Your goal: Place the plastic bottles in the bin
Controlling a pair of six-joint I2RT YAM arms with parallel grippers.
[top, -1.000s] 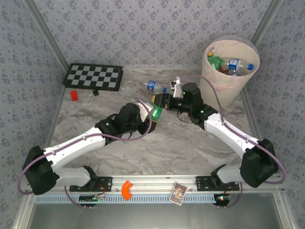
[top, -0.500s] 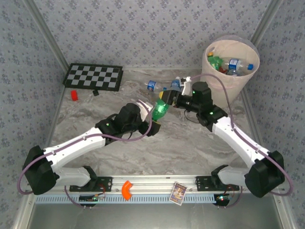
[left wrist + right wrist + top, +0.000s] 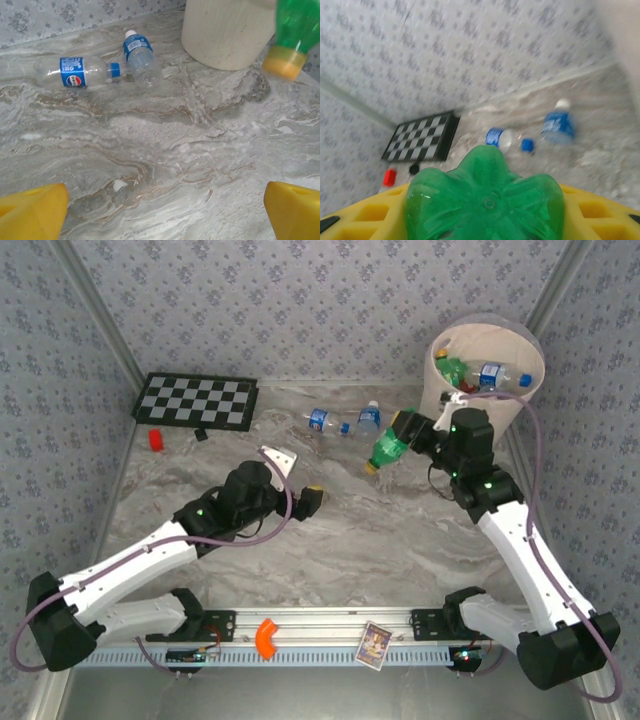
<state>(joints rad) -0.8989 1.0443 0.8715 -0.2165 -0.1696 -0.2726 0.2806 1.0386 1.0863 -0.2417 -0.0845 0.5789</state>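
A green plastic bottle (image 3: 388,449) with a yellow cap hangs above the table just left of the bin (image 3: 492,426). My right gripper (image 3: 412,430) is shut on its base end (image 3: 485,200), cap pointing down and left. Further left, my left gripper (image 3: 297,477) stands open over bare table, its yellow fingertips (image 3: 30,212) wide apart with nothing between them. The green bottle (image 3: 296,27) shows at the upper right of the left wrist view. Two clear blue-labelled bottles (image 3: 322,421) (image 3: 369,418) lie at the back of the table. Inside the bin lie a green bottle (image 3: 452,368) and a clear one (image 3: 492,375).
A chessboard (image 3: 195,400) lies at the back left with a small red block (image 3: 156,439) and a black piece (image 3: 201,435) in front of it. An orange part (image 3: 265,637) and a card (image 3: 375,645) rest on the front rail. Patterned walls close in the table.
My left gripper opened, let go of the green bottle and drew back to the left. The right gripper carried the bottle rightward to the bin's side.
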